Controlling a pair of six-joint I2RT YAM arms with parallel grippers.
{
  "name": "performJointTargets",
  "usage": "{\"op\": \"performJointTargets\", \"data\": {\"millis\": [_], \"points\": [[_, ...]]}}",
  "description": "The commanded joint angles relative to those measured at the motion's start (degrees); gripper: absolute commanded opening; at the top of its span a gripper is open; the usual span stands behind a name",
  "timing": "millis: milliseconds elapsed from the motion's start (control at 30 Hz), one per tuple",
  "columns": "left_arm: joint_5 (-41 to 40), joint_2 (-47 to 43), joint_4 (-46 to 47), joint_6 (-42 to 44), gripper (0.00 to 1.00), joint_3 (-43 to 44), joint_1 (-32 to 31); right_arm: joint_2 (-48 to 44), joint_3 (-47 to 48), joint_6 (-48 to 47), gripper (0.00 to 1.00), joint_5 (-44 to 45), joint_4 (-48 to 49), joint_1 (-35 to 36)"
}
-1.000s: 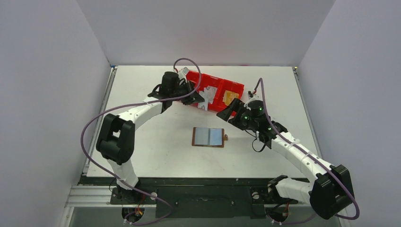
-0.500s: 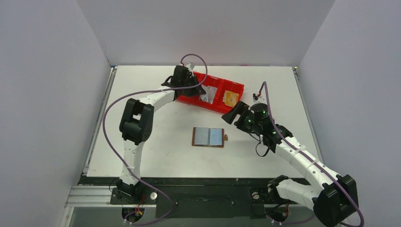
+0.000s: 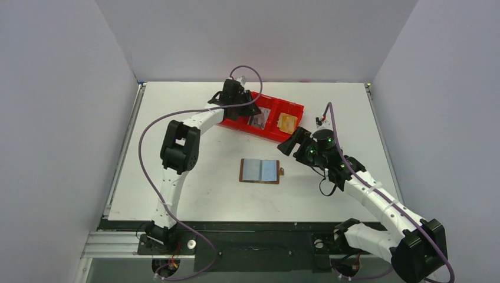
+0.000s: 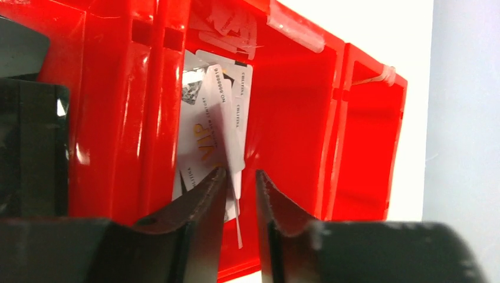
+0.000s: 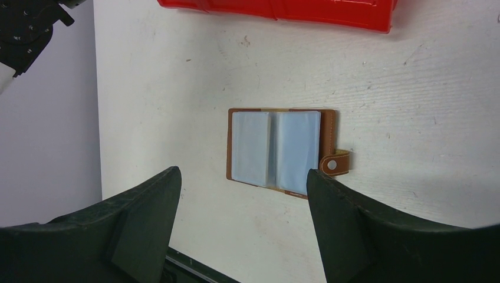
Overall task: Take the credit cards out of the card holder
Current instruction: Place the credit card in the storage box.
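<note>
Tabletop (image 3: 224, 200), white and scuffed, carries a red tray (image 4: 289, 106) of three compartments and the brown card holder (image 5: 280, 150). The tray lies directly under the left gripper (image 4: 240, 173), whose tips dip into the middle compartment. The card holder lies open and flat on the table below and ahead of the right gripper (image 5: 242, 174). In the wrist view it sits framed between that gripper's fingers, clear sleeves up, snap tab out to one side, touched by neither. The right gripper hovers with jaws spread wide and nothing in them. The left gripper's jaws stand a narrow gap apart. A thin card shows edge-on in that gap, too slim to fill it, so no firm grip is evident. Credit cards (image 4: 206, 135), pale and printed, one marked VIP, lean in a loose stack just beyond those tips. A tan-gold card (image 3: 287, 122) lies in the neighbouring compartment, toward the right gripper.
</note>
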Motion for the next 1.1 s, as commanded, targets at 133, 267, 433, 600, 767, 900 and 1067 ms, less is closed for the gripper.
{"op": "performJointTargets", "data": {"millis": [133, 267, 433, 600, 767, 900, 1067], "points": [[-0.9, -2.3, -4.1, 3.3, 0.44, 4.9, 0.5, -0.1, 0.8, -0.8, 0.74, 0.9, 0.6, 0.2], [-1.6, -6.6, -4.4, 4.6, 0.47, 2.8, 0.5, 0.8, 0.9, -1.0, 0.74, 0.9, 0.7, 0.3], [-2.4, -11.8, -6.4, 5.0, 0.48, -0.2, 0.5, 3.5, 1.6, -1.6, 0.74, 1.9, 0.3, 1.0], [-6.1, -21.1, -8.9, 4.4, 0.48, -7.7, 0.5, 8.7, 5.2, -2.8, 0.74, 5.4, -1.2, 6.2], [-10.7, -32.6, -10.7, 3.4, 0.48, -20.4, 1.0, 16.8, 9.3, -3.7, 0.73, 10.4, -2.3, 12.1], [-12.1, -40.8, -12.3, 3.7, 0.48, -29.9, 1.9, 23.2, 13.9, -4.6, 0.72, 13.8, -4.1, 16.1], [-12.4, -49.5, -13.6, 4.5, 0.48, -41.3, 3.1, 30.4, 19.3, -4.9, 0.7, 16.7, -7.6, 19.2]]}}
